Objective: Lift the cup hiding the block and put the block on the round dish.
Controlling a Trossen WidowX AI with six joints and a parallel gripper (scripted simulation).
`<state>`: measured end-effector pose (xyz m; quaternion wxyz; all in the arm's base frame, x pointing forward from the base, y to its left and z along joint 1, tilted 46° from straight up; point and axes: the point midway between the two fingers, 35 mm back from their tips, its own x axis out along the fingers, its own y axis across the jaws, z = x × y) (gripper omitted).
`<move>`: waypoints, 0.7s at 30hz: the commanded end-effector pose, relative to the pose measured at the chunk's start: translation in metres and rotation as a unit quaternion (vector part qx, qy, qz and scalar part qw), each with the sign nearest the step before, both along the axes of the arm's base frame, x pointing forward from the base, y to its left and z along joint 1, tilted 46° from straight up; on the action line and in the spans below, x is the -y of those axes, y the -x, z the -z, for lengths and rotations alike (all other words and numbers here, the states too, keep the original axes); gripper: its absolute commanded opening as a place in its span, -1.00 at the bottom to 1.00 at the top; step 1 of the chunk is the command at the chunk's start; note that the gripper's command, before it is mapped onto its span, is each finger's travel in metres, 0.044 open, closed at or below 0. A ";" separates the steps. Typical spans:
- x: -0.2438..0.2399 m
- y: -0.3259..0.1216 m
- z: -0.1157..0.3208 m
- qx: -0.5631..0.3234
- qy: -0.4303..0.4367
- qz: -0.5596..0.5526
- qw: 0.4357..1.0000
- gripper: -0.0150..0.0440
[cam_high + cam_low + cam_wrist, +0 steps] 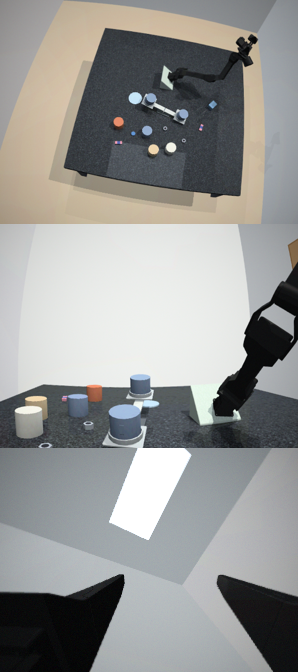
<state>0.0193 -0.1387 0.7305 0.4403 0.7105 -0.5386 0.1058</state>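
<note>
Two identical blue cups stand upright on the balance: the left cup [150,99] [140,384] and the right cup [183,114] [124,422]. The balance's beam [170,112] [138,405] joins their square plates. In the exterior view the left cup's plate looks raised and the right cup's plate looks close to the table. No block shows at either cup; what is under them is hidden. The pale blue round dish [135,98] [153,403] is bare, beside the left plate. My gripper [169,579] is open and empty, high and far from both cups, facing the ceiling.
A third blue cup [147,131], an orange-red cylinder [119,123], a tan cylinder [153,150] and a white cylinder [171,148] stand in front. Two nuts, a blue disc [133,133], two pink-and-blue pieces and a blue block [212,104] lie around. A pale green wedge [165,83] is at my base.
</note>
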 end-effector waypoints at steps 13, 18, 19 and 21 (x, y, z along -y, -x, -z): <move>0.049 0.029 0.026 0.148 -0.113 -0.105 0.977 1.00; 0.069 0.036 0.039 0.199 -0.161 -0.140 0.956 1.00; 0.073 0.037 0.043 0.210 -0.171 -0.147 0.951 1.00; 0.082 0.039 0.050 0.231 -0.192 -0.160 0.940 1.00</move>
